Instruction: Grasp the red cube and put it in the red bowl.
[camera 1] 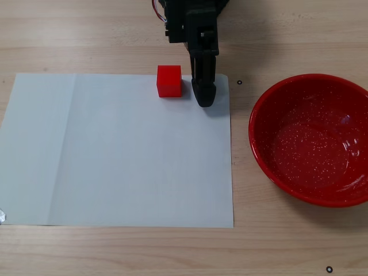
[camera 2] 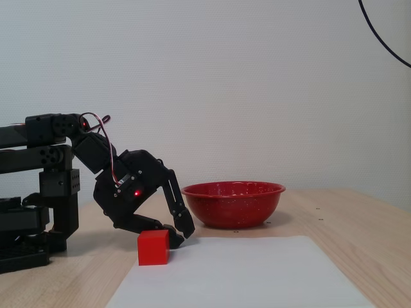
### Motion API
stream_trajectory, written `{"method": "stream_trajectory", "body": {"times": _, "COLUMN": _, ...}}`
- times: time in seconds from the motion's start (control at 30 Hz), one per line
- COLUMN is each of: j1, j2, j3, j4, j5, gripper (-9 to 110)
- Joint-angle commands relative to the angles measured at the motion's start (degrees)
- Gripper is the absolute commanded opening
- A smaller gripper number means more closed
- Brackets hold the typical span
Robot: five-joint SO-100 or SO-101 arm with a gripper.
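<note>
The red cube (camera 1: 169,80) sits on a white paper sheet (camera 1: 126,155) near its far edge. It also shows in the side fixed view (camera 2: 153,248). My black gripper (camera 1: 204,99) is low over the paper, just right of the cube and apart from it. Its jaws look closed together and hold nothing. From the side, the gripper (camera 2: 179,233) points down with its tips just behind the cube's top edge. The red bowl (camera 1: 310,144) with white speckles stands empty on the wood, right of the paper, and shows in the side view (camera 2: 232,208) too.
The table is light wood (camera 1: 115,34). The arm's base and body (camera 2: 38,192) stand at the left in the side view. A black cable (camera 2: 385,38) hangs at the top right. Small black marks (camera 1: 240,82) dot the wood.
</note>
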Motion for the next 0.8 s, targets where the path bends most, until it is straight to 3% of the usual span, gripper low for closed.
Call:
{"method": "stream_trajectory", "body": {"times": 0.0, "j1": 0.7, "j2": 0.35, "j3": 0.26, "j4": -0.09, "j5": 1.85, "gripper": 0}}
{"method": "stream_trajectory", "body": {"times": 0.4, "j1": 0.0, "j2": -2.37, "j3": -5.89, "j4": 1.67, "j5": 5.1, "gripper": 0}}
{"method": "stream_trajectory", "body": {"times": 0.77, "j1": -1.49, "j2": -9.93, "j3": -21.97, "j4": 15.91, "j5": 5.01, "gripper": 0}}
